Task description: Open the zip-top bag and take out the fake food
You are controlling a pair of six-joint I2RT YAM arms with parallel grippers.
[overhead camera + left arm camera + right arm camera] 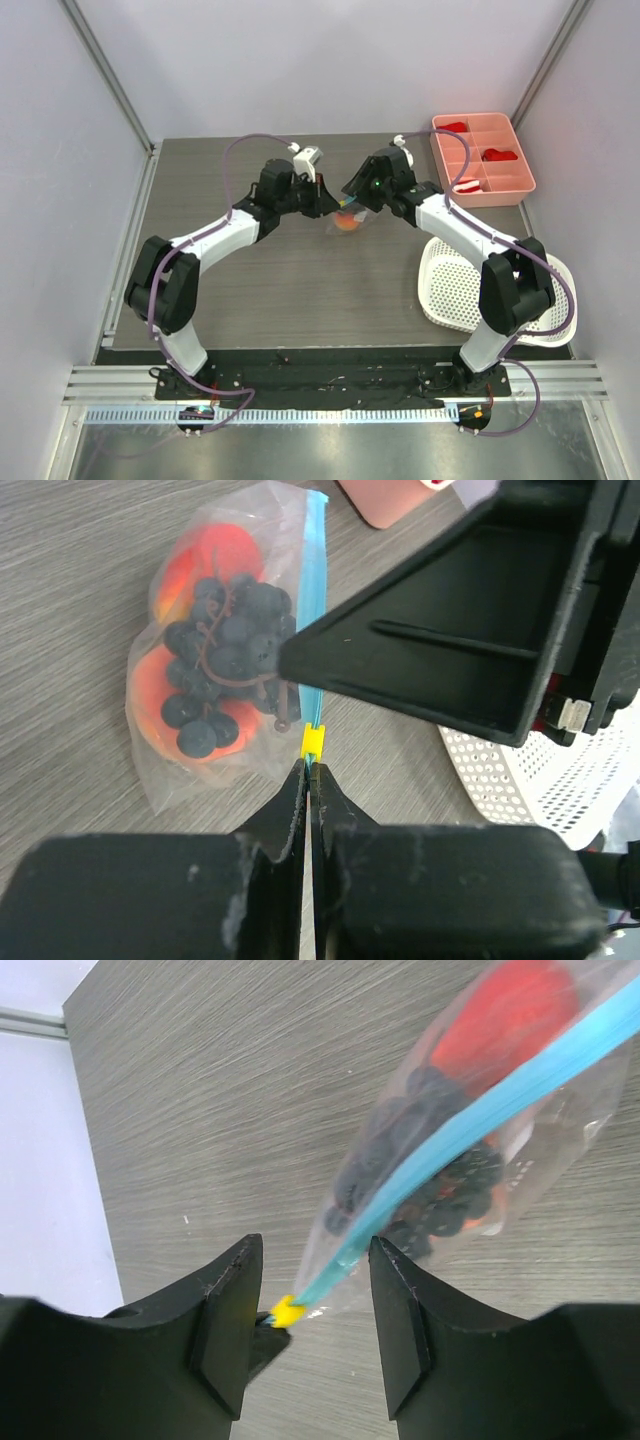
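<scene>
Left gripper point(307, 772) is pinched shut on the end of the zip-top bag point(215, 630), on its teal strip point(315, 570). The yellow slider point(314, 742) sits just past the tips at 12 o'clock. We think the bag hangs above mid-table point(250, 290), with the fake food point(222, 665) sagging toward 11 o'clock. Right gripper point(315, 1260) has jaws apart, straddling the strip by the slider.

Risks we see:
- Right closes on film instead of the slider, so the zip won't run.
- The thin left pinch slips under the pull.
- The loaded bag swings and drops.

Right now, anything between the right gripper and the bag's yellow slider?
Nothing visible. The right gripper is open, the yellow slider of the zip-top bag showing between its fingers; the left gripper pinches the strip beside it.
</scene>
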